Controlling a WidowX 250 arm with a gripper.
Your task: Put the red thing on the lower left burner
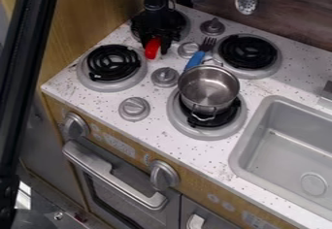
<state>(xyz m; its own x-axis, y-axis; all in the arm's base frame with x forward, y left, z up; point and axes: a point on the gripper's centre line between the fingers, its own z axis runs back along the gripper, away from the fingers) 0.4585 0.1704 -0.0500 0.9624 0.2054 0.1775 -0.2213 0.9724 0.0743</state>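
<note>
Red thing in the gripper, just up and right of its burner

The gripper (156,51) hangs down in the upper left of the frame, in front of the upper left burner (186,28). Its fingers are parted by about the thickness of the red thing (152,48), which sits between the tips and seems to be pinched there. The red thing's lower end pokes out below the grip, which should let that end meet the coil first when it is set down. Whether it now clears the counter (100,99) is hard to tell.

The lower left burner (113,63), left of centre in the frame, is near, so the step in hand looks like a short carry down and left, then a release over the middle of the coil. Let go too near the rim, the red thing could tip off.

Right of the target, the pot (208,87) rests on the lower right burner (175,116), and the fork (196,59) lies behind it with its blue handle towards the pot; both lie off the likely path.
</note>
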